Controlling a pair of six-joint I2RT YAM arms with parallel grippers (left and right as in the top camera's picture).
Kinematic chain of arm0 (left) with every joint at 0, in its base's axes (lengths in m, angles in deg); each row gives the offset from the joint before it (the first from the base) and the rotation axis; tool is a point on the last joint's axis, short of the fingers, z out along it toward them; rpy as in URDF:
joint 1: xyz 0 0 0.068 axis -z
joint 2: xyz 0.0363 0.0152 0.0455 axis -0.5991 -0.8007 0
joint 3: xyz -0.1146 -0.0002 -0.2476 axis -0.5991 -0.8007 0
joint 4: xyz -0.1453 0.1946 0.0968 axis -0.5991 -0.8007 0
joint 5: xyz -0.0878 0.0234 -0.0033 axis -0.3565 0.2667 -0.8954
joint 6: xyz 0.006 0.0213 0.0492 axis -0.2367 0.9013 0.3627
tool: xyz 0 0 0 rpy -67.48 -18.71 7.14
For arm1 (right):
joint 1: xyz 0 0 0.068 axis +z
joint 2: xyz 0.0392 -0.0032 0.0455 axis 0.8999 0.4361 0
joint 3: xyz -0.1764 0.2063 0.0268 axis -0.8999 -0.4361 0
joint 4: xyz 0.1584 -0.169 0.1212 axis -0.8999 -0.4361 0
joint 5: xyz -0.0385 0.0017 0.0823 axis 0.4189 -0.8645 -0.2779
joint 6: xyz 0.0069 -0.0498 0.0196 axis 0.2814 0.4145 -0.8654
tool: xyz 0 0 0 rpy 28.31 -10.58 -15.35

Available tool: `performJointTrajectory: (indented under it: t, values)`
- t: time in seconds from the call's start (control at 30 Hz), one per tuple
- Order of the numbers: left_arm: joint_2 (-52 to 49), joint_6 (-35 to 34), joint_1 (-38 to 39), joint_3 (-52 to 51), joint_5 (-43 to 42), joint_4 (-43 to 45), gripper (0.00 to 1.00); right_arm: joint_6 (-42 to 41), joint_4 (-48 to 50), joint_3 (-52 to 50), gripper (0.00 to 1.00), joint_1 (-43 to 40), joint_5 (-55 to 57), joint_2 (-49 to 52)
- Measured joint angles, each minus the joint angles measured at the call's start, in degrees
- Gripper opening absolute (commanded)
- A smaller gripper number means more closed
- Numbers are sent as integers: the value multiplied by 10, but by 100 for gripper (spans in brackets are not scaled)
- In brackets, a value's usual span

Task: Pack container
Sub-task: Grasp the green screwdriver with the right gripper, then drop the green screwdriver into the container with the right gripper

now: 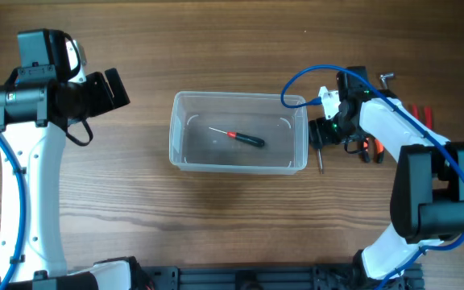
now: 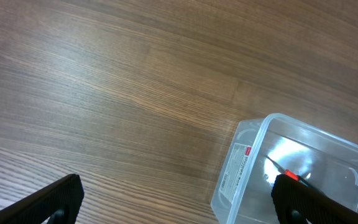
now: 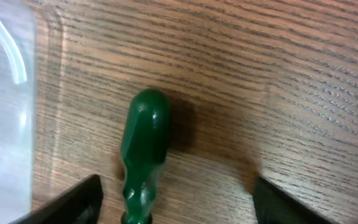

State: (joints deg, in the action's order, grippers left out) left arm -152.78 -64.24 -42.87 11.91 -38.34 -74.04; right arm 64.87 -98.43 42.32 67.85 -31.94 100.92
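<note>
The clear plastic container [image 1: 174, 133] stands at the middle of the table. Inside it lies a screwdriver [image 1: 244, 138] with a black and red handle. My right gripper [image 1: 326, 134] is open, low over the table just right of the container. In the right wrist view a green screwdriver handle [image 3: 144, 155] lies on the wood between its open fingers [image 3: 179, 205], nearer the left one, with the container wall [image 3: 5, 124] at the left. Its shaft tip shows in the overhead view [image 1: 321, 163]. My left gripper [image 1: 109, 89] is open and empty, left of the container [image 2: 241, 168].
More hand tools lie at the far right behind my right arm: red-handled ones [image 1: 421, 113], an orange-handled one [image 1: 374, 150] and a small metal piece [image 1: 387, 78]. In the left wrist view my open fingers [image 2: 179, 205] frame bare wood and the container's labelled corner.
</note>
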Motion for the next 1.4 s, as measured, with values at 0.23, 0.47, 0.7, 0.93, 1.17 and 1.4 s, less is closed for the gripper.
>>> performJointTrajectory:
  t: [0.23, 0.47, 0.7, 0.93, 1.17, 1.4]
  values:
    - [0, 0, 0, 0, 0, 1, 100, -7, 1, 0, 36, 0, 3, 3]
    - [0, 0, 0, 0, 0, 0, 100, -8, 0, 0, 18, 0, 1, 4]
    - [0, 0, 0, 0, 0, 0, 100, -7, 0, 0, 4, 0, -1, 5]
    - [0, 0, 0, 0, 0, 0, 100, -20, -48, 28, 4, 0, -2, 2]
    - [0, 0, 0, 0, 0, 0, 100, 28, -114, 165, 4, 73, -7, -163]
    - [0, 0, 0, 0, 0, 1, 100, 294, -142, 165, 17, 269, -58, -83]
